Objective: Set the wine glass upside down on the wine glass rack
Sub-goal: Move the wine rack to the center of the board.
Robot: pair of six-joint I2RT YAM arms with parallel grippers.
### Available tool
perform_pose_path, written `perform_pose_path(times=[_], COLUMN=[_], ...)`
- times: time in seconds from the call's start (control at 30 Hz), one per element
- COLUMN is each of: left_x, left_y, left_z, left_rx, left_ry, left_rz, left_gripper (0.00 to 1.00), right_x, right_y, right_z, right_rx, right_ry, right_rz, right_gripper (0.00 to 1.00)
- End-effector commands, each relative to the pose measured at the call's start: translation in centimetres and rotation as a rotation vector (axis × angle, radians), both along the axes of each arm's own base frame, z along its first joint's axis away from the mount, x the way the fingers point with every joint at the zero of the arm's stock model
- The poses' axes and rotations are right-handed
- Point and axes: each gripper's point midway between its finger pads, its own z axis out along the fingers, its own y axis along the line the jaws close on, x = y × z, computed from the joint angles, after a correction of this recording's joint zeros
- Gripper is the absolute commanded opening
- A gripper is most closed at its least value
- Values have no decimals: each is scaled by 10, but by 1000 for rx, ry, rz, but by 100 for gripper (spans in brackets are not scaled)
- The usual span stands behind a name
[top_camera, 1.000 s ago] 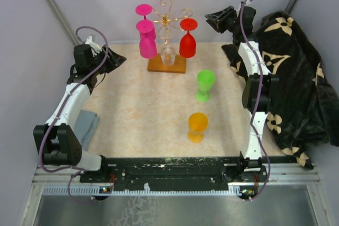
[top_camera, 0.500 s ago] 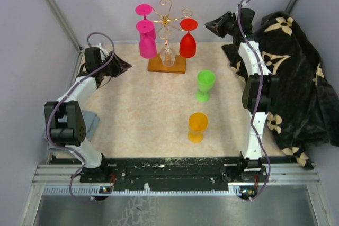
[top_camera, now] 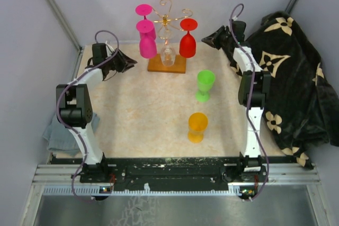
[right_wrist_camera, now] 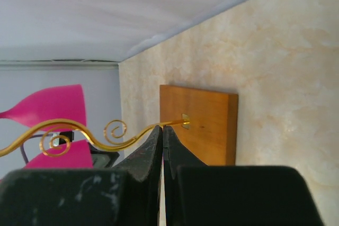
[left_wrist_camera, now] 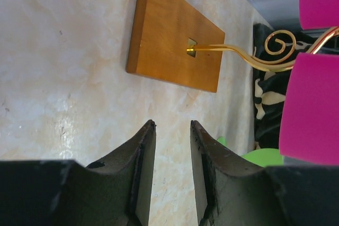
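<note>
The wine glass rack [top_camera: 167,65] stands at the back centre, a gold wire stand on a wooden base [left_wrist_camera: 172,51] [right_wrist_camera: 206,125]. Two pink glasses [top_camera: 147,41], a red one [top_camera: 187,41] and a clear one [top_camera: 168,54] hang upside down on it. A green wine glass [top_camera: 205,84] and an orange wine glass [top_camera: 197,126] stand upright on the table. My left gripper [top_camera: 131,63] [left_wrist_camera: 172,125] is open and empty, just left of the base. My right gripper [top_camera: 207,39] [right_wrist_camera: 162,128] is shut on nothing, to the right of the rack by the red glass.
A black blanket with beige flowers [top_camera: 296,78] is heaped along the right side. A grey cloth [top_camera: 61,133] lies on the table's front left corner beside the left arm. Pale walls close in at the back and on the left.
The left arm has swung from the left edge in toward the rack's base. The right gripper has come down.
</note>
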Motion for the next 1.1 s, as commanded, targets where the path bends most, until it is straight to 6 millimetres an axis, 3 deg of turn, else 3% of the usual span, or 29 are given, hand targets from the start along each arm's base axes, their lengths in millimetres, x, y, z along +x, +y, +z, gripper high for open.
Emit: perform_pose_path(times=[0.0, 0.37, 0.8, 1.07], left_x=[17, 46, 72, 80], left_y=[-9, -16, -29, -25], left_z=[6, -22, -44, -54], left_rx=[-39, -96, -116, -109], left_ry=[-30, -1, -15, -37], left_rz=[-19, 18, 65, 101], left_gripper=[39, 39, 40, 40], right_x=[14, 35, 48, 52], right_y=[4, 14, 37, 47], right_z=[21, -29, -74, -96], right_rx=[3, 65, 143, 159], right_ry=[-117, -110, -116, -116], right_rz=[34, 56, 48, 60], right_gripper=[0, 0, 0, 0])
